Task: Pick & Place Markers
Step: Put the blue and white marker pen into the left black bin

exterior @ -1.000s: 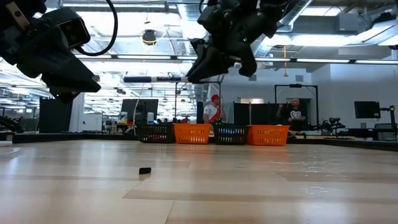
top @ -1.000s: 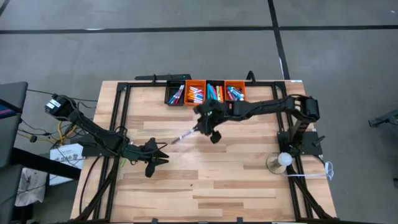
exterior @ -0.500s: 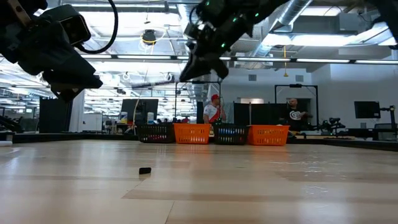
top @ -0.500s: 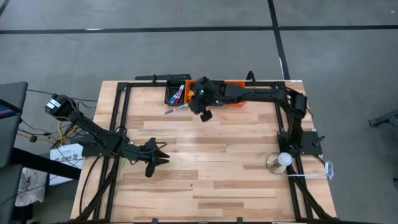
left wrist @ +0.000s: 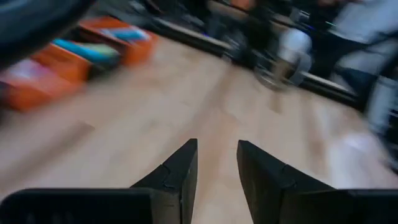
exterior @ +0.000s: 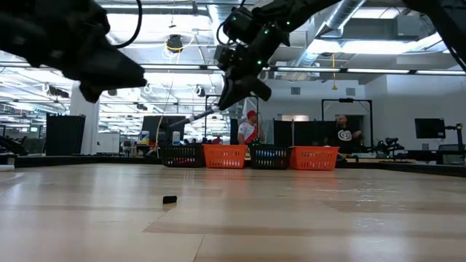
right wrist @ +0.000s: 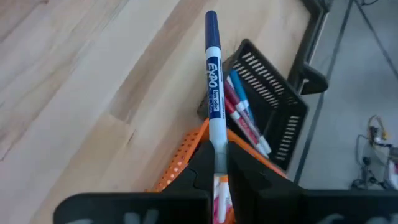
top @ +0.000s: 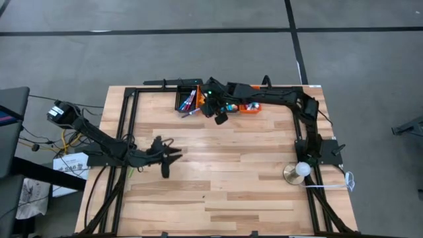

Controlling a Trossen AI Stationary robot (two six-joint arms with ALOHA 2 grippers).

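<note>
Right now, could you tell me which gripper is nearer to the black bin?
The right. The right gripper holds a marker right beside the black bin; the left gripper hangs far off, over the table's middle.

Looks like a big open robotics lab or workshop: exposed ceiling ducts [exterior: 378,25] and strip lights, a grey concrete floor [top: 198,53], monitors [exterior: 429,128] along the back, a couple of people [exterior: 251,129] standing around, a wooden table [top: 251,178] on a black frame.
</note>
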